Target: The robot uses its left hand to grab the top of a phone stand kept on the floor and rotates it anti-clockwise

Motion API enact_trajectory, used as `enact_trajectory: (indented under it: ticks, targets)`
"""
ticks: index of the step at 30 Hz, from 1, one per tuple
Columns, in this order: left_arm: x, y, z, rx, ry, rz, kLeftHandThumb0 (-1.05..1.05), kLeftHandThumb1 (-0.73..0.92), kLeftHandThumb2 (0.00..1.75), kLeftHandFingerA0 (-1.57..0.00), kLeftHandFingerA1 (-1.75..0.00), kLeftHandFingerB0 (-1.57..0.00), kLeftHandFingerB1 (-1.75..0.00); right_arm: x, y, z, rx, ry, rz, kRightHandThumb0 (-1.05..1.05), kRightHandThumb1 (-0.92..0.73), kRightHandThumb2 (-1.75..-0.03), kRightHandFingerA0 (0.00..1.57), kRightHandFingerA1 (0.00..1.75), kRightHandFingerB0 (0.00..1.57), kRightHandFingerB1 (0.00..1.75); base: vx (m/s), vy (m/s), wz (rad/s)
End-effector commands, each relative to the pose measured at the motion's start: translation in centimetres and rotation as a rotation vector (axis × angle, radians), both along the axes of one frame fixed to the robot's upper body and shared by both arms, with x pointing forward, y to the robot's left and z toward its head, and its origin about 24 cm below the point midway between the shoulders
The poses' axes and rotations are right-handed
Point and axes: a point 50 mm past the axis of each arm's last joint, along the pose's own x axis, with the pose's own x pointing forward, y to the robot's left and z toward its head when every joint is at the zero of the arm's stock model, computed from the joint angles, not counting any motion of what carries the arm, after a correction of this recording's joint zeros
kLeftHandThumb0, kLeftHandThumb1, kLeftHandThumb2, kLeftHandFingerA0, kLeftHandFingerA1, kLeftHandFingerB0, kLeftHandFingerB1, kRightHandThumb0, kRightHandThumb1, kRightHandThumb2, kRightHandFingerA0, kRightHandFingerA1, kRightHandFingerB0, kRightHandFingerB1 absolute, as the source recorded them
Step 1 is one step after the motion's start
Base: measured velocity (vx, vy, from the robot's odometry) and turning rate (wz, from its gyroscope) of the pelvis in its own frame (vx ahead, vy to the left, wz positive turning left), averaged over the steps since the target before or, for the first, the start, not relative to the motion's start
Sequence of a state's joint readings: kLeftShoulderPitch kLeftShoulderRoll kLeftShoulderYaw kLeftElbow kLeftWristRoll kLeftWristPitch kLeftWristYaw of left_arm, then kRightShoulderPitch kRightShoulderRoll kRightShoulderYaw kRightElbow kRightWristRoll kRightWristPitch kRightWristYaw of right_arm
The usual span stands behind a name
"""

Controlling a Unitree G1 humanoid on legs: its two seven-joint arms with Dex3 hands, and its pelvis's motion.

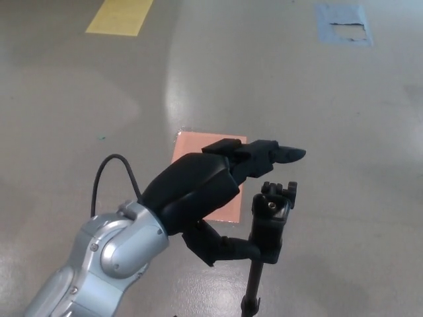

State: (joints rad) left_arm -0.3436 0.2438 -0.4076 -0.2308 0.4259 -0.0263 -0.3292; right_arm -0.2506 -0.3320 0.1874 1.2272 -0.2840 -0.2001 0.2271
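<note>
Phone stand point(268, 228) stood upright on the floor point(344, 112), low and right of centre in the head view, its thin dark pole dropping out of the bottom edge so that the base was not visible. Its top was a chunky black clamp head, matte and blocky, with a small round fitting on its face and short prongs at the upper end; no phone sat in it.

Around that head the left robot hand point(211, 198) was cupped from the stand's left side. Two thick fingers point(277, 154) reached over and just beyond the top of the clamp, while the thumb point(228, 247) lay low against or very near the clamp's lower left side. The hand was spread, with a gap between fingers and clamp, so it did not appear to have closed on anything; I judged this pose as bracketing the head before a pinch that would let the wrist twist it anti-clockwise. Hard black shells covered the hand, joined to a smooth silver-grey forearm with a looping black cable point(109, 175).

Behind the stand, partly hidden by the hand, a flat salmon-pink rectangle point(192, 145) lay on the floor. Farther off were a yellow marking point(119, 16) and a torn blue patch point(344, 26). That floor was glossy grey with soft glare. No right hand showed
</note>
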Motion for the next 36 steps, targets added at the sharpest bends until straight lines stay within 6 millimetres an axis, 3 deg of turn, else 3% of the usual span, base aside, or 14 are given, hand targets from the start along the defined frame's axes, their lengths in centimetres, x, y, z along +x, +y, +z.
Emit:
enact_trajectory:
  ticks: [1,3,4,7,8,36]
  targets:
    - [0.5,-0.1,-0.6,0.017,-0.003,0.019,-0.31,0.28,0.86,-0.03,-0.50,0.00,-0.47,-0.2,-0.8,0.3,-0.005,0.017,0.000,-0.32,-0.55,-1.01,0.58,0.69,0.09,0.46,0.00,0.000,0.00]
    - [0.7,-0.1,-0.9,0.018,0.005,0.026,-0.31,0.28,0.86,-0.03,-0.49,0.00,-0.47,-0.2,-0.8,0.2,-0.005,0.024,-0.006,-0.31,-0.54,-1.00,0.57,0.68,0.11,0.47,0.00,0.000,0.00]
    - [0.8,-0.1,-1.0,0.018,0.006,0.028,-0.31,0.29,0.86,-0.03,-0.49,0.00,-0.47,-0.2,-0.8,0.2,-0.005,0.026,-0.007,-0.43,-0.75,-0.63,0.67,0.48,0.24,0.29,0.00,0.000,0.00]
    - [1.0,0.0,-1.0,0.016,0.003,0.031,-0.32,0.29,0.87,-0.03,-0.49,0.00,-0.47,0.0,-0.8,0.3,-0.004,0.024,-0.006,-0.44,-0.75,-0.62,0.67,0.48,0.25,0.29,0.00,0.000,0.00]
    - [1.1,0.0,-1.1,0.011,0.006,0.030,-0.32,0.29,0.87,-0.03,-0.49,0.00,-0.47,0.1,-0.8,0.4,-0.002,0.020,0.000,-0.32,-0.55,-1.00,0.57,0.68,0.10,0.47,0.00,0.000,0.00]
    - [0.9,-1.5,-0.2,-0.021,-0.028,-0.001,-0.31,0.29,0.86,-0.03,-0.49,0.00,-0.47,0.1,-0.7,0.3,-0.020,0.025,0.019,-0.33,-0.55,-1.01,0.58,0.69,0.09,0.46,0.00,0.000,0.00]
